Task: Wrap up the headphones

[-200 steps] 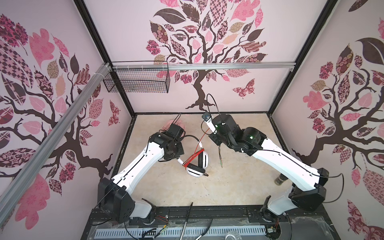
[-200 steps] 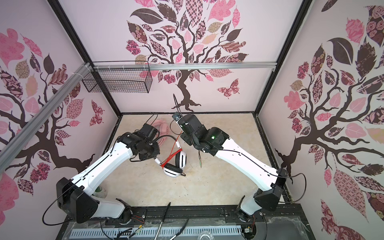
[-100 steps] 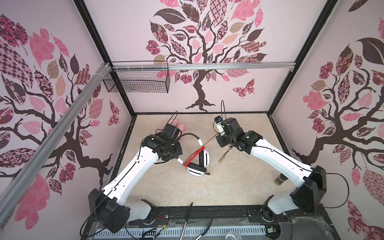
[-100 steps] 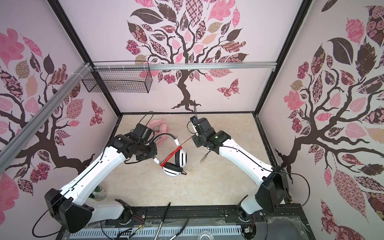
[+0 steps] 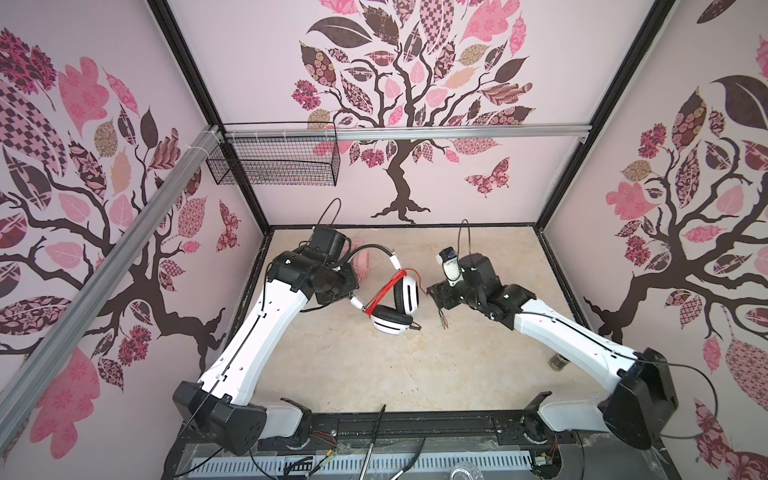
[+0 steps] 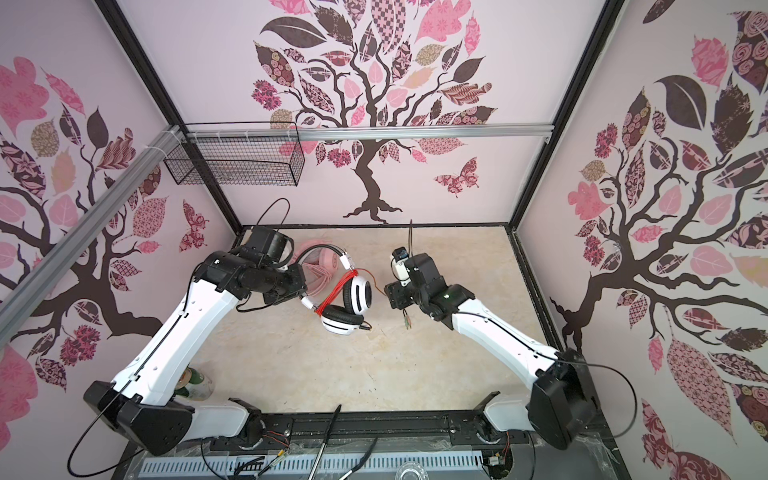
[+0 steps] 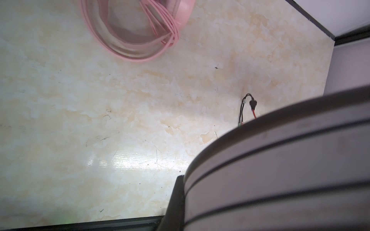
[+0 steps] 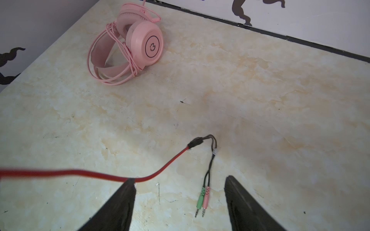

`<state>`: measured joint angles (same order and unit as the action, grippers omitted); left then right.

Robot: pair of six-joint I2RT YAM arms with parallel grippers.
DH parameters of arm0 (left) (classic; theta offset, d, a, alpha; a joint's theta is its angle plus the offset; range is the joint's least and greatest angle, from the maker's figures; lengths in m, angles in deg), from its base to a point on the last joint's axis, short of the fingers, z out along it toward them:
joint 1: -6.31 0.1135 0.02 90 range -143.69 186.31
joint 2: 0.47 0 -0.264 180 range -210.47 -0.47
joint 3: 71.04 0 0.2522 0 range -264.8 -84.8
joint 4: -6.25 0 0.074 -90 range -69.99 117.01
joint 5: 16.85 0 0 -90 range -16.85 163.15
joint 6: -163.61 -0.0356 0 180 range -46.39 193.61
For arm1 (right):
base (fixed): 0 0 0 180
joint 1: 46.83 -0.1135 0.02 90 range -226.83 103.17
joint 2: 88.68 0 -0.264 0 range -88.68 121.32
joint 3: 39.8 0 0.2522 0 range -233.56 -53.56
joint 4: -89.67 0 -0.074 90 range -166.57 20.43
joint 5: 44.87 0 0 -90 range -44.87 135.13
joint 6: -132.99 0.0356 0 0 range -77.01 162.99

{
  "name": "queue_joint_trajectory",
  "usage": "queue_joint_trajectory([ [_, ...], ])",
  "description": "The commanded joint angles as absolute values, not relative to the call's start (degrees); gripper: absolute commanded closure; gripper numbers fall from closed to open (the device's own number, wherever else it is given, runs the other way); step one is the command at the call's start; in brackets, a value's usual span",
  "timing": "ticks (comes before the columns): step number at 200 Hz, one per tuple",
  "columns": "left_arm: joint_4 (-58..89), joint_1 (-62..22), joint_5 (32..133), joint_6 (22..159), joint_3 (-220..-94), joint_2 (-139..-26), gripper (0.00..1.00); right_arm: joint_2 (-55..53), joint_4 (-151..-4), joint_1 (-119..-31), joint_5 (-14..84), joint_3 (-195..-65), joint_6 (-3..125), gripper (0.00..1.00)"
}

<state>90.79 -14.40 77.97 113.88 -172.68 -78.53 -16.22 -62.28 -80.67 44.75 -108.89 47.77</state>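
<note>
Right end effector (image 8: 180, 179) is spread wide w/ nothing gripped; the orange-red cord (image 8: 160, 170) only crosses at one fingertip (image 8: 128, 186). Left end effector (image 5: 345, 291) is closed on the headband of the white-and-black over-ear headset w/ black earpads (image 5: 405, 293), holding it clear of the table btwn the two arms, cups hanging down. Most of the cord is wound in tight turns across band and cup. The free tail runs to a black splitter and the green and pink jack plugs (image 8: 202, 202), which hang in the air by the right gripper. Headset is prob light, rigid plastic w/ a springy band, so the band is the place to hold. The cord is thin and limp and likely slides, so pinch it near the splitter, not at the plugs. The all-pink headset w/ its pink cord wound on (image 8: 140, 44) lies toward the back of the cream marbled table (image 8: 260, 90).
</note>
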Motion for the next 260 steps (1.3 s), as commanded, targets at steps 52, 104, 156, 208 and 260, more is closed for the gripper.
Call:
queue_joint_trajectory([
  [52, 94.9, -11.2, 80.0, 120.1, -184.1, -81.1, 1.00, -26.3, -77.5, -59.7, 25.8, -97.1, 70.9, 0.24],
  [104, 98.5, -11.2, 81.5, 129.3, -188.2, -81.0, 1.00, -21.8, -87.6, -58.4, 23.0, -90.4, 83.0, 0.23],
  [156, 99.4, -11.2, 80.5, 138.4, -187.8, -78.9, 1.00, -14.6, -92.4, -58.4, 17.5, -90.3, 85.6, 0.20],
  [208, 103.1, -11.2, 82.4, 139.4, -188.1, -82.1, 1.00, -14.8, -93.5, -58.5, 16.5, -91.3, 84.7, 0.02],
  [260, 103.5, -11.4, 83.1, 139.6, -188.0, -83.4, 1.00, -17.4, -91.8, -59.1, 18.3, -91.5, 80.3, 0.00],
])
